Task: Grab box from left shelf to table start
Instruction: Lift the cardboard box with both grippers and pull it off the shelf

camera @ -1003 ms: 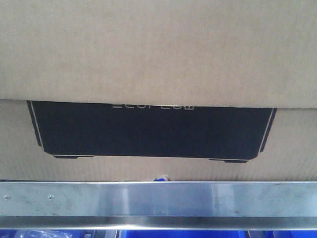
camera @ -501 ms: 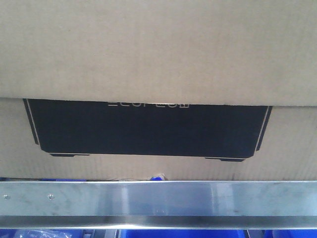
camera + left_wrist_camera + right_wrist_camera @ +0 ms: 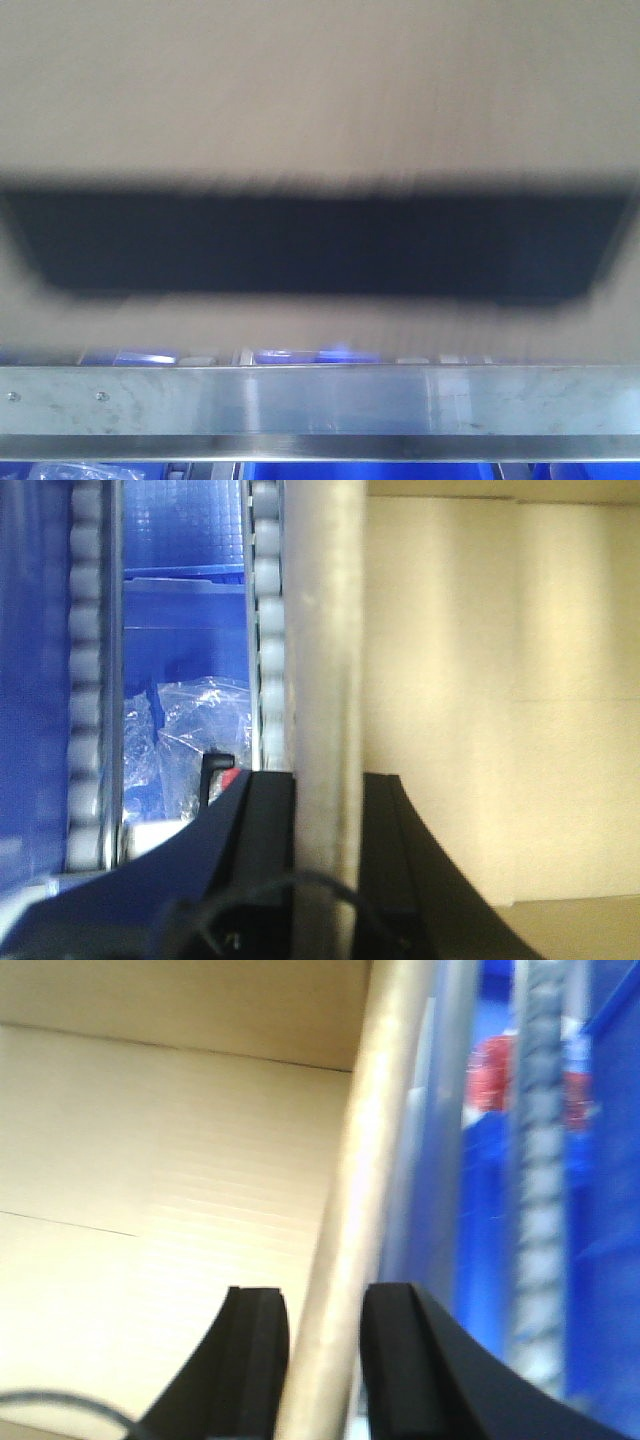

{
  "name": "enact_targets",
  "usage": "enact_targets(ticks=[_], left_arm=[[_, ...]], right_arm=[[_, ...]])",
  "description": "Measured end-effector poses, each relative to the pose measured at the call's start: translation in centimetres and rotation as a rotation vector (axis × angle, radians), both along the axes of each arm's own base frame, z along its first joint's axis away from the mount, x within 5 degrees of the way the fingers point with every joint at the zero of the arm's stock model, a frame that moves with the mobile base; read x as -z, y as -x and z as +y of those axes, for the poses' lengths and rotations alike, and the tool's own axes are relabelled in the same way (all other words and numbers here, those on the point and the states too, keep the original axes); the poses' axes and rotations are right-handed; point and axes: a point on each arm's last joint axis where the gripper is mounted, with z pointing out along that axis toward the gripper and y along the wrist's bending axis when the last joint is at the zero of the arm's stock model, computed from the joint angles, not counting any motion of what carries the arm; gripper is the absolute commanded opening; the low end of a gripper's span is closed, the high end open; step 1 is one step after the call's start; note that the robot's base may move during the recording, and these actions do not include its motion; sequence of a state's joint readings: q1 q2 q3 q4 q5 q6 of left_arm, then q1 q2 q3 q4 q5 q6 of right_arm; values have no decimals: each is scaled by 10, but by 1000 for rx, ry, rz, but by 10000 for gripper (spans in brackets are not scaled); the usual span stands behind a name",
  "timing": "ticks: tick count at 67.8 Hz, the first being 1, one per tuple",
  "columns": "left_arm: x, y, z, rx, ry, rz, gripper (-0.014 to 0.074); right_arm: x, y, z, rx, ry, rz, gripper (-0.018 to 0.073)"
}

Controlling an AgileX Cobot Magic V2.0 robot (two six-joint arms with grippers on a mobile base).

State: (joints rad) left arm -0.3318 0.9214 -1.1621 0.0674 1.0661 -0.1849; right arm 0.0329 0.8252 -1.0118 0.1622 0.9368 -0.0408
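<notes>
The brown cardboard box fills the front view above the left shelf's steel rail, motion-blurred, its black panel spanning nearly the full width. A strip of rollers and blue shows between its underside and the rail. In the left wrist view my left gripper is shut on the box's upright side wall, one finger inside the box and one outside. My right gripper likewise clamps the opposite wall, with the box's inside to its left. The table is out of view.
Blue plastic bins sit below the rail. Roller tracks and a blue bin holding clear plastic bags lie beside the left gripper. Another roller track and blue bins with a red item flank the right gripper.
The box has lifted off the shelf and come nearer the camera. Its black panel now looks wider and blurred, and a gap showing rollers has opened under it.
</notes>
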Motion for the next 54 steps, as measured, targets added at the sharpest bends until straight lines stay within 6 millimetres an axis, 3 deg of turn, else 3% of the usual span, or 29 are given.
enact_targets(ticks=[18, 39, 54], left_arm=[[17, 67, 22, 3, 36, -85, -93], [17, 144, 47, 11, 129, -291, -93], [18, 176, 58, 23, 172, -411, -93]], right_arm=[[19, 54, 6, -26, -108, -69, 59], [6, 116, 10, -76, -193, -292, 59], [1, 150, 12, -107, -244, -443, 59]])
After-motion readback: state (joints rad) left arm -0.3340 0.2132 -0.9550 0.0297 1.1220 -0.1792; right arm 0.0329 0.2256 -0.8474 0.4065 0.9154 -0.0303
